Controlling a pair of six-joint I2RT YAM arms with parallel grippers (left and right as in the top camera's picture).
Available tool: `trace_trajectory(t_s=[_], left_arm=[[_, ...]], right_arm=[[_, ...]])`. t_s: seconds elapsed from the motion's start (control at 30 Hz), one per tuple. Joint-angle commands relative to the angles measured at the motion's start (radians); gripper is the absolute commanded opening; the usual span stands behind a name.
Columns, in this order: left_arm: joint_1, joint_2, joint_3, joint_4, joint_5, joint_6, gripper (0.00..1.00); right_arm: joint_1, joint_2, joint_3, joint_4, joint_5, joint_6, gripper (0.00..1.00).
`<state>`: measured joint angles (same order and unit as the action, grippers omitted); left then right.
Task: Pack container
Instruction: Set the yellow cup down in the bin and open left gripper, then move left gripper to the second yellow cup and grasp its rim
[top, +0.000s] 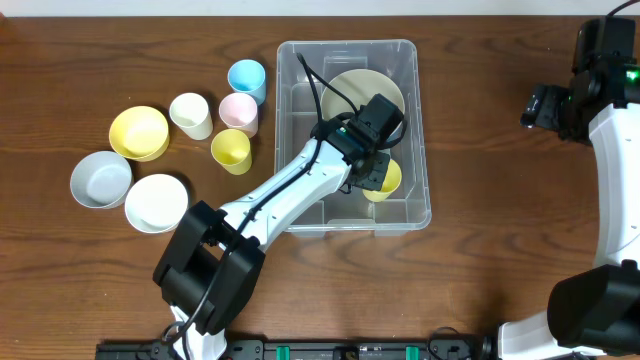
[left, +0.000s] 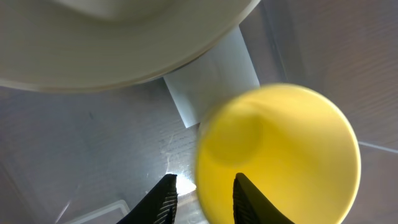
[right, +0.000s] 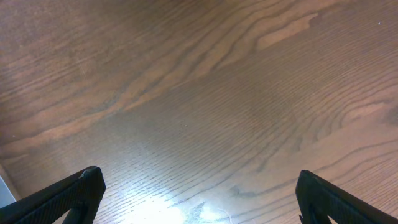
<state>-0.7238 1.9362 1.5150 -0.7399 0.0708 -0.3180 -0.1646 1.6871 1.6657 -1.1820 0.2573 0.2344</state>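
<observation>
The clear plastic container (top: 290, 120) stands in the middle of the table. Inside it, a pale plate (top: 365, 88) lies at the far end and a yellow cup (top: 385, 181) stands at the near right corner. My left gripper (top: 368, 168) reaches down into the container over that cup. In the left wrist view the left gripper (left: 205, 194) has its jaws apart astride the yellow cup's (left: 280, 155) rim, one finger inside and one outside, with a gap to the wall. The right gripper (right: 199, 199) hangs wide open over bare wood at the far right (top: 545, 105).
Left of the container stand a blue cup (top: 246, 79), a pink cup (top: 239, 112), a white cup (top: 190, 114), a second yellow cup (top: 231, 150), a yellow bowl (top: 139, 132), a grey bowl (top: 101, 179) and a white bowl (top: 156, 202).
</observation>
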Motion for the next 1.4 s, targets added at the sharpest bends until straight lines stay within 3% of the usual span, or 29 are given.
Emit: trace_trajectory(t_s=[0.0,0.57,0.77,1.1,1.13,1.2,1.23,1.37], left_arm=[[-0.002,-0.007,-0.004,-0.006,-0.012,-0.001,0.32],[0.057,-0.216,0.009,-0.075,-0.013,-0.001,0.32],[0.171,-0.302,0.009,-0.097,-0.018,-0.001,0.32],[0.484,-0.335,0.008,-0.166,-0.117,-0.040,0.32],[0.525,-0.335,0.008,-0.170,-0.117,-0.053,0.33],[0.600,-0.333,0.007,-0.175,-0.116,-0.063,0.52],[0.637,-0.331,0.007,-0.177,-0.115,-0.063,0.57],[0.741,-0.314,-0.005,-0.185,-0.037,-0.093,0.57]], right_arm=[[-0.005,-0.016,0.013,0.000,0.000,0.016,0.99],[-0.005,-0.016,0.013,0.000,0.000,0.016,0.99],[-0.005,-0.016,0.013,0.000,0.000,0.016,0.99],[-0.005,-0.016,0.013,0.000,0.000,0.016,0.99],[-0.005,-0.016,0.013,0.000,0.000,0.016,0.99],[-0.005,-0.016,0.013,0.000,0.000,0.016,0.99],[-0.005,-0.016,0.013,0.000,0.000,0.016,0.99],[-0.005,-0.016,0.013,0.000,0.000,0.016,0.99]])
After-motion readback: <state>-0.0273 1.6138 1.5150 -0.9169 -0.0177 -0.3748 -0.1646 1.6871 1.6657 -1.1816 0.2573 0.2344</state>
